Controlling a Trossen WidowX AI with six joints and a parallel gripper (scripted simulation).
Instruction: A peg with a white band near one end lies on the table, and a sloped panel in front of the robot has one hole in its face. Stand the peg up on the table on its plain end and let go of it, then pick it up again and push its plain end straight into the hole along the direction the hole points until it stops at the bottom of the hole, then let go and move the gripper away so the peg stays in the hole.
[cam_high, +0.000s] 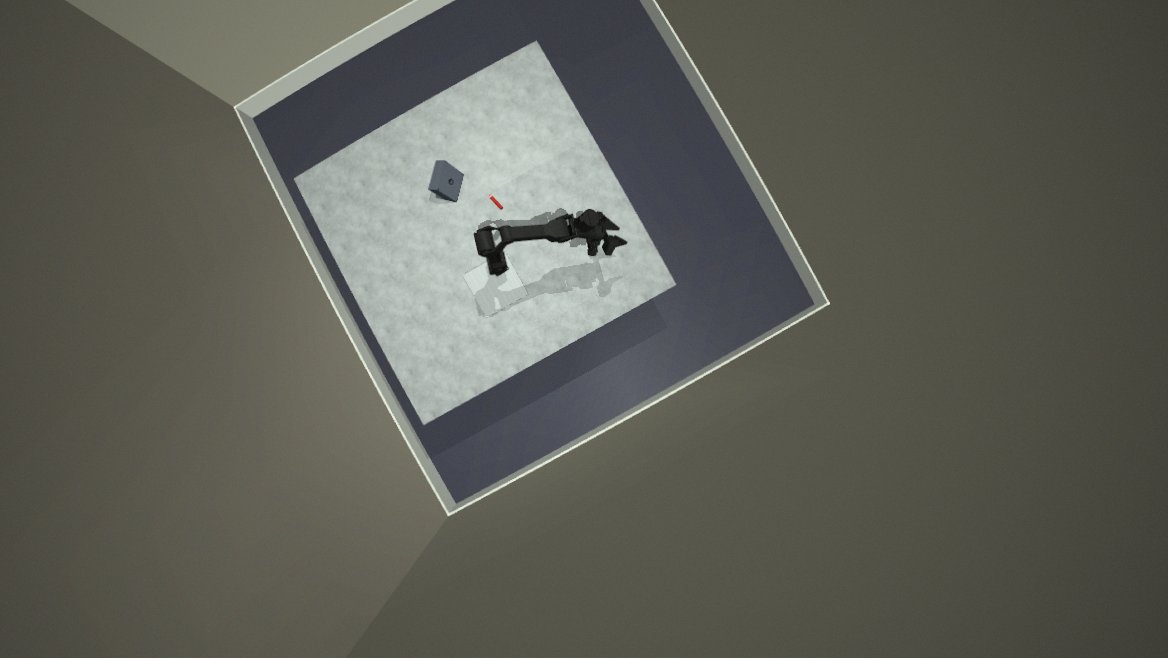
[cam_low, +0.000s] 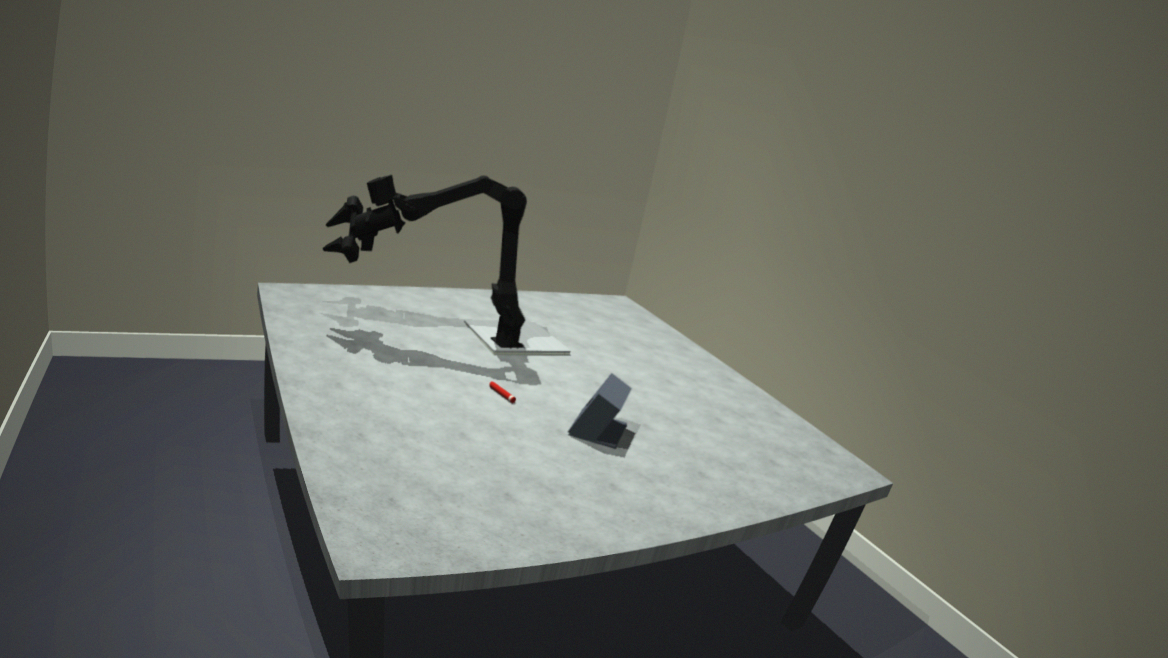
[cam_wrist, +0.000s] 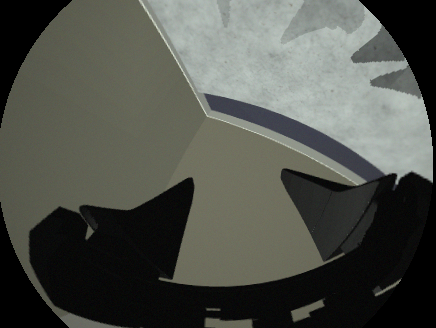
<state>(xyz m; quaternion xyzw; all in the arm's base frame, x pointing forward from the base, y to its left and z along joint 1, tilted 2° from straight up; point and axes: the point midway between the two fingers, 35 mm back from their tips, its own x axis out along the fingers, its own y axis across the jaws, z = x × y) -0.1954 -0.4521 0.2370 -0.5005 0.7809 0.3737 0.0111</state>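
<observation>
A red peg (cam_high: 496, 202) (cam_low: 501, 392) lies on its side on the table (cam_high: 367, 220) (cam_low: 441, 490). Its white band is near the end closer to the panel. The blue-grey sloped panel (cam_high: 442, 184) (cam_low: 598, 416) stands beyond the peg. Its one hole (cam_high: 450, 181) shows as a dark spot in the top view; in the exterior view the hole is hidden. My gripper (cam_high: 622, 234) (cam_low: 325, 237) (cam_wrist: 238, 178) is wide open and empty. It hangs high above the table, off to the side and far from the peg and the panel. The wrist view shows neither of them.
The arm's pale base plate (cam_low: 549, 349) lies on the table, with the arm rising from it. The arm reaches sideways towards a table edge. Arm shadows fall on the table. Room walls (cam_high: 939, 326) (cam_low: 326, 122) (cam_wrist: 100, 125) surround the table at a distance.
</observation>
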